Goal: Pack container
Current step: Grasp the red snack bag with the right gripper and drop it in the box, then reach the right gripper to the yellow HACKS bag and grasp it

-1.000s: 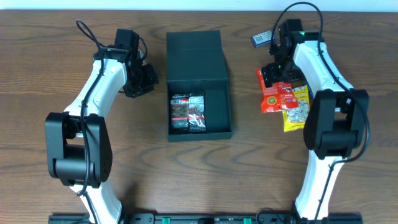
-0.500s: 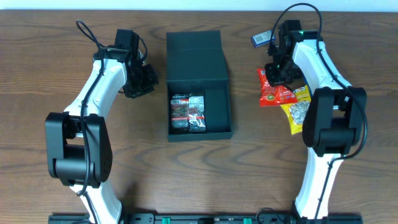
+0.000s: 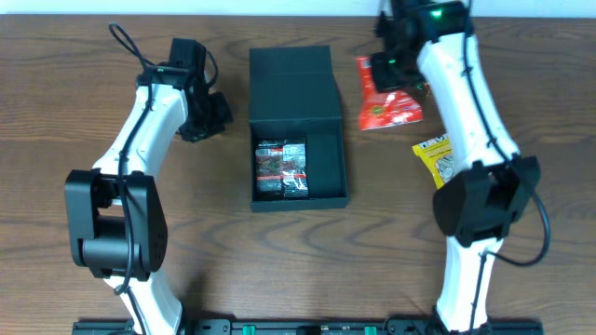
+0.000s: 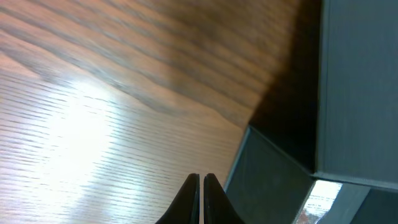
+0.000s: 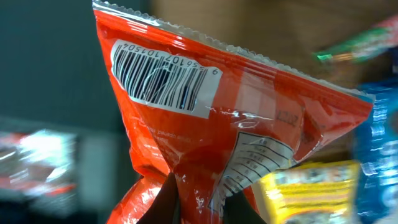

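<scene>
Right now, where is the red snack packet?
Overhead, the red packet is held in the right gripper, just right of the container's lid, beyond the yellow packet.

wooden table point(image 3: 56, 186), red snack packet point(image 3: 386, 112), yellow snack packet point(image 3: 436, 158), two dark packets point(image 3: 293, 172)

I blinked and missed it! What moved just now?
The right claw, shut on the red packet, lifted it off the yellow packet and swung it toward the container. The left claw stayed shut beside the container, and the dark packets inside did not move.
</scene>
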Controlling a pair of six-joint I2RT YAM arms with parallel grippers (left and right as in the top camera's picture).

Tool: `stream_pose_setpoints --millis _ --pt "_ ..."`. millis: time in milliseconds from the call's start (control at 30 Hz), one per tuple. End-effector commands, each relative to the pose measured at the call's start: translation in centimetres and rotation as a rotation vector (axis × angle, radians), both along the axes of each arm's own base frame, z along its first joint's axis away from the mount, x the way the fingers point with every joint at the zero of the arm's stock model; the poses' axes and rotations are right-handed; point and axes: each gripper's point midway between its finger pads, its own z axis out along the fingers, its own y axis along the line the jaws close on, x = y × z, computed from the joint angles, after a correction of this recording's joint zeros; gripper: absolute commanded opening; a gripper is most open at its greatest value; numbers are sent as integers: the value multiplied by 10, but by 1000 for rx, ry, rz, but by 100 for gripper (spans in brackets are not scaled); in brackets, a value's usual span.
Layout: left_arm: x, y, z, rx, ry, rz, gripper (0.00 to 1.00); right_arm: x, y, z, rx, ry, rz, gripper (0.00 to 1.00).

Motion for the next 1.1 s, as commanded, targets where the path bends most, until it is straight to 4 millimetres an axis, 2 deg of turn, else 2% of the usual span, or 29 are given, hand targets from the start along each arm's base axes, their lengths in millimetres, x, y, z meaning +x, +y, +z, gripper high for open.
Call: stream_pose_setpoints --millis 0,133,267,433,700,967,1000,1033,1067 --pt "17 35 25 90 -70 39 6 -25 55 3 115 53 6 1" --pt "23 70 41 106 -89 105 6 -51 101 -17 118 105 29 2" --pt "24 104 47 99 -96 176 6 -76 128 -44 94 157 13 2" --pt "21 124 47 67 -93 209 6 -93 159 -67 106 160 24 1" --pt "21 126 47 70 -94 207 6 -110 196 -91 146 145 8 2" --pt "21 121 48 39 -97 198 6 -113 203 -107 143 154 0 2" --pt "21 120 48 37 -97 198 6 -113 203 -107 144 154 0 9" --pt "21 120 48 37 -97 197 6 -114 203 -108 141 155 5 42" --pt "22 120 48 37 -97 197 6 -114 203 -108 140 154 13 65"
